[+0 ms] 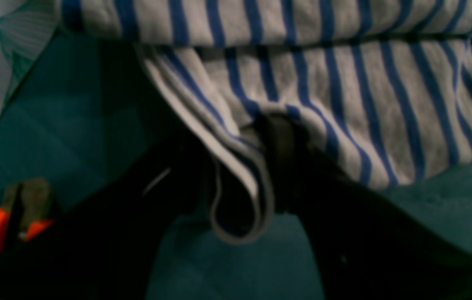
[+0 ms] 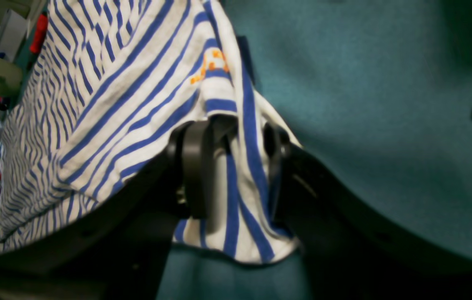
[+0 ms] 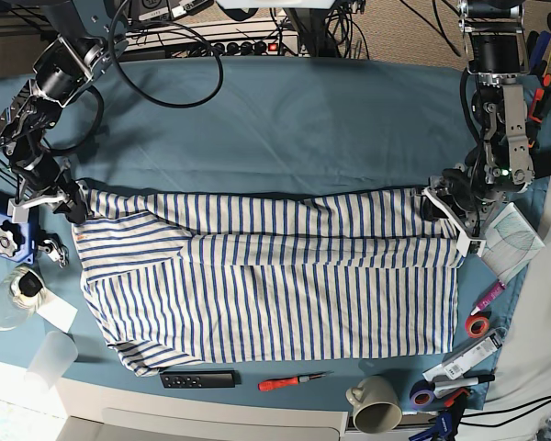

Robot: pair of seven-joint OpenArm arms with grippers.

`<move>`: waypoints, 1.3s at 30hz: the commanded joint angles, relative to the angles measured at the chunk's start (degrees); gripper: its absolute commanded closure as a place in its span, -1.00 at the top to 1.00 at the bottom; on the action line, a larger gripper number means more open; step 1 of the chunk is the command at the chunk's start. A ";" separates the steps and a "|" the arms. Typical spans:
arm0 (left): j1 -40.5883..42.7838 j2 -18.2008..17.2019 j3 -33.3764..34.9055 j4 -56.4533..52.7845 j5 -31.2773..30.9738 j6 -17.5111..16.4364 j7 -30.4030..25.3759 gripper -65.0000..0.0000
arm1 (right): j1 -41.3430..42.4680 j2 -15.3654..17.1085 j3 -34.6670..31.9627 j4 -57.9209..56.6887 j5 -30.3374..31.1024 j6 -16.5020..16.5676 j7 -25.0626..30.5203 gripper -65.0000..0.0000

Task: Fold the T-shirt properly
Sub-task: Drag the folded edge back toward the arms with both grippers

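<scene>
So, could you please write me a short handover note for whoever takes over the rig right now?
Left gripper: closing on the T-shirt, not yet pinching a folded edge at the end on the base view's right.
Right gripper: closing on the T-shirt's opposite end.
T-shirt: spread lengthwise across the blue table, its far edge between the fingers of both arms, not yet gripped.
Done: a long fold along the far edge looks started.
Left: finish that fold, release, then fold across into a compact stack.
Note: mug, screwdriver and remote lie by the near edge.

Base view is bright and evenly lit, while the left wrist view is dim, soft and blurred (heavy foreground shadow).
</scene>
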State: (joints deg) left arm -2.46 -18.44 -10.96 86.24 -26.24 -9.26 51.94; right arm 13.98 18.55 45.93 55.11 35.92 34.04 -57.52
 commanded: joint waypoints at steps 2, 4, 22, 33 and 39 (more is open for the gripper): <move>0.37 -0.33 0.07 -0.13 0.44 0.22 3.78 -0.31 | 0.13 0.20 -0.22 -0.37 -3.93 -1.51 -2.91 -0.74; 0.39 -0.33 0.07 -0.13 0.44 0.22 4.11 -0.58 | 0.15 0.20 -0.22 -0.37 -4.31 -1.51 -3.04 -1.00; 0.42 -0.79 -0.17 6.62 2.60 0.24 10.71 -1.00 | -2.80 0.52 -0.22 14.34 -3.39 -0.42 -10.10 -1.00; 0.42 -8.44 -1.66 8.35 3.19 0.22 11.58 -1.00 | -9.88 0.52 -0.17 23.06 -3.41 -0.44 -10.16 -1.00; 1.60 -12.41 -1.66 8.48 3.02 0.42 13.11 -1.00 | -11.69 0.52 -0.13 27.34 -3.43 -2.58 -13.05 -1.00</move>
State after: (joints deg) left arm -0.27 -29.32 -12.08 93.78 -25.15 -9.50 64.75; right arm 1.72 17.56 45.41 81.28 32.84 31.70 -71.68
